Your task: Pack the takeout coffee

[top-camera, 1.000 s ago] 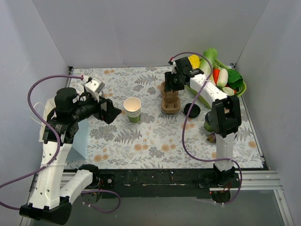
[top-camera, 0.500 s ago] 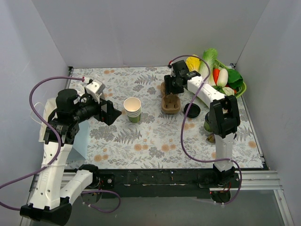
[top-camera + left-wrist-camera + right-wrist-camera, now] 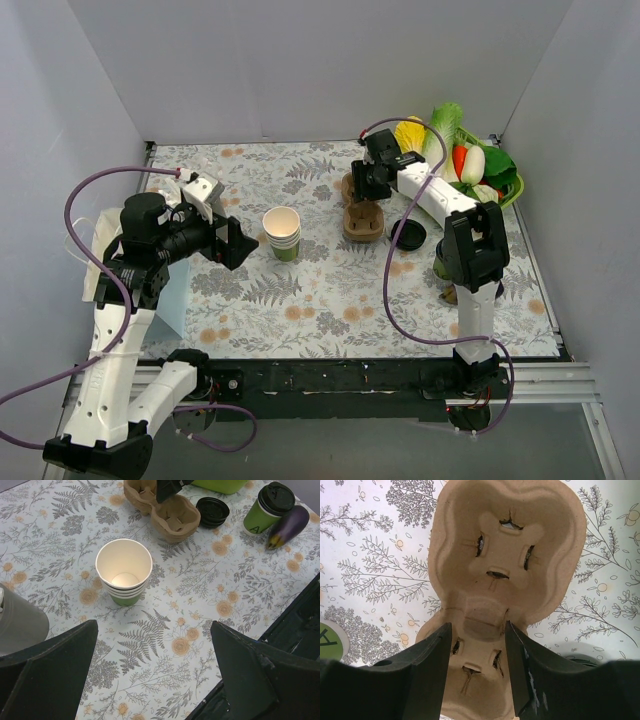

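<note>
The takeout coffee (image 3: pixel 270 507), cream above and green below with a black lid, stands at the right next to an eggplant (image 3: pixel 287 526); in the top view the right arm mostly hides the cup (image 3: pixel 441 266). A brown cardboard cup carrier (image 3: pixel 362 222) lies mid-table. My right gripper (image 3: pixel 478 627) is open, its fingers straddling the middle of the carrier (image 3: pixel 505 555) just above it. My left gripper (image 3: pixel 240 243) is open and empty, left of the stack of lidless cups (image 3: pixel 283 233), which also shows in the left wrist view (image 3: pixel 124 577).
A loose black lid (image 3: pixel 408 234) lies right of the carrier. A green basket (image 3: pixel 430 205) of vegetables stands at the back right. A pale grey-blue object (image 3: pixel 172 300) sits by the left arm. White walls close off three sides.
My right gripper has come down a little toward the carrier. My left gripper has shifted slightly down and right. The cups, lid and carrier stay in place.
</note>
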You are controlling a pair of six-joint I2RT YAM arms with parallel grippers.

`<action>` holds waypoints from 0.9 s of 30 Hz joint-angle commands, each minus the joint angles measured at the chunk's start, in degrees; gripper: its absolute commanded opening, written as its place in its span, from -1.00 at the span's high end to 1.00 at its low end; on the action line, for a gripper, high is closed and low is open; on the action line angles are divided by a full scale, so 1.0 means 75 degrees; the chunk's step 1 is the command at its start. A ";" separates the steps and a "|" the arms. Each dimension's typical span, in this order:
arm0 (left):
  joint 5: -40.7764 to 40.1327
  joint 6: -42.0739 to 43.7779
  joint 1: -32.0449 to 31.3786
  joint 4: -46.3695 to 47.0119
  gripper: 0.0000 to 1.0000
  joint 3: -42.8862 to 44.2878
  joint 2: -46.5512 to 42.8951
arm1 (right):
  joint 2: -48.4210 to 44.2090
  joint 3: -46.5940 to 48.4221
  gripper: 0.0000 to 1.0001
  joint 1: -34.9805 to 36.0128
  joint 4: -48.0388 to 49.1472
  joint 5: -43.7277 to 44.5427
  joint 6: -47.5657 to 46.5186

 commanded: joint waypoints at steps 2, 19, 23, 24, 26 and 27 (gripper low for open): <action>0.0144 0.0097 0.0042 0.0005 -0.96 -0.0063 -0.0102 | 0.0003 -0.0115 -0.08 0.0016 0.0134 0.0143 0.0075; 0.0180 0.0108 0.0042 -0.0018 -0.96 -0.0204 -0.0184 | 0.0226 -0.0033 0.06 0.0133 0.0193 0.0295 -0.0018; 0.0191 0.0108 0.0054 0.0017 -0.96 -0.0239 -0.0196 | 0.0179 -0.0080 0.27 0.0145 0.0193 0.0330 -0.0123; 0.0203 0.0120 0.0054 0.0005 -0.96 -0.0239 -0.0196 | 0.0074 -0.0103 0.32 0.0134 0.0193 0.0365 -0.0147; 0.0215 0.0155 0.0054 -0.0007 -0.97 -0.0227 -0.0196 | -0.0101 -0.0173 0.45 0.0145 0.0146 0.0412 -0.0240; 0.0250 0.0155 0.0054 -0.0007 -0.96 -0.0239 -0.0196 | -0.0288 -0.0174 0.47 0.0157 0.0123 0.0424 -0.0403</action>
